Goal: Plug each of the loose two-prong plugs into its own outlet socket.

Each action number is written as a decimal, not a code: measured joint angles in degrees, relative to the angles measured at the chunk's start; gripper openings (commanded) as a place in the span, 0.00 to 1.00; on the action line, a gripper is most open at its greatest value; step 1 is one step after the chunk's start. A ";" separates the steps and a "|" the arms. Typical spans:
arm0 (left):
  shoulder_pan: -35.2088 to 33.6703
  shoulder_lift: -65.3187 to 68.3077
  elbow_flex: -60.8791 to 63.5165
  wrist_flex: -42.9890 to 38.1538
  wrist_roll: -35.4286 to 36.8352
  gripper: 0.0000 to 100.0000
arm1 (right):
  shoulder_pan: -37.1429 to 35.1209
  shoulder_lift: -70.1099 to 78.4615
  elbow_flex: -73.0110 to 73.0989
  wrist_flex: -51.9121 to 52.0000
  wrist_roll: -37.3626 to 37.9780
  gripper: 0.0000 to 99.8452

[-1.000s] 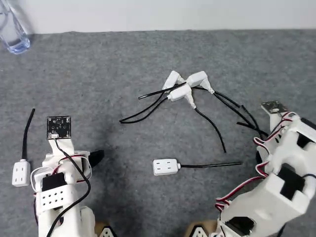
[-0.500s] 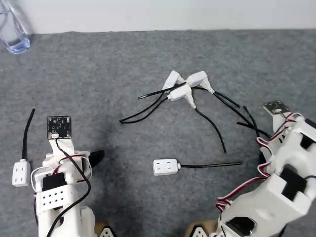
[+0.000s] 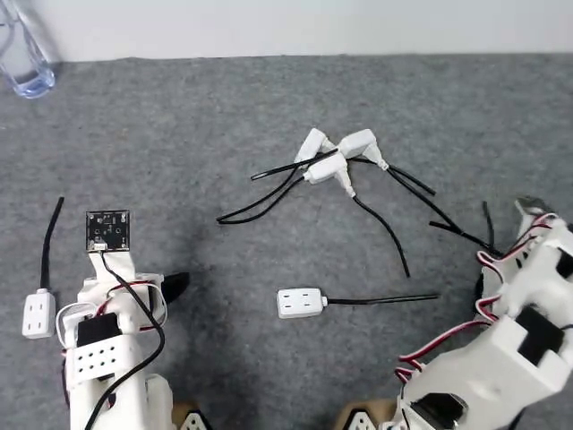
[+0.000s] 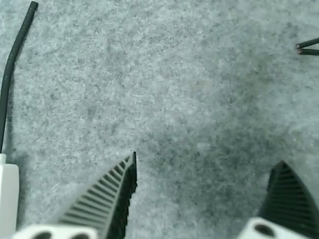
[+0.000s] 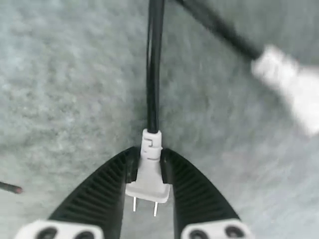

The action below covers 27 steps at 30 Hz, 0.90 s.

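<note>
Grey, carpet-like fabric covers the bench (image 3: pixel 179 116), with a white wall (image 3: pixel 269 27) along its far edge and a clear glass (image 3: pixel 22 63) in the far left corner. At the far left, near the front, lies a small white left socket (image 3: pixel 38 313), its black lead (image 3: pixel 49 237) running away from it. Just beside it stands the left arm (image 3: pixel 107 349). Its left end effector (image 4: pixel 207 162) is released, jaws spread wide over bare fabric and grasping nothing. Near the middle lies a second white outlet, the middle socket (image 3: pixel 300 303), with its lead trailing to the right. Beyond it, a cluster of white sockets with plugs (image 3: pixel 329 154) already in them lies tangled with black leads. At the right edge stands the right arm (image 3: pixel 515 340). Its right end effector (image 5: pixel 149 159) is clenched on the held plug (image 5: pixel 148 181), gripping the flat sides of the white body, prongs pointing back toward the wrist and the cord (image 5: pixel 153 64) running straight away. The plug looks light and hard, with thin prongs that could likely bend; the body is the place to hold it, since the springy cord would probably twist it. Each socket also looks light and may slide when pushed. The high view gives the layout of sockets and plugs; the right wrist view gives the grip and prong direction, and the left wrist view the gap between the open jaws.
</note>
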 measured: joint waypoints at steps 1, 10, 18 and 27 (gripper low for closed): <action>0.00 0.00 0.00 0.00 0.00 0.39 | 0.00 0.00 0.09 1.67 -4.66 0.01; 0.00 -0.18 0.62 -0.09 0.00 0.39 | -11.25 0.53 -3.25 10.64 -42.64 0.01; 0.00 -0.18 0.62 -0.09 0.00 0.39 | -12.22 0.53 -3.16 10.73 -64.97 0.01; 0.00 -0.18 0.62 -0.26 0.00 0.39 | -12.04 0.53 -5.63 17.58 -65.93 0.05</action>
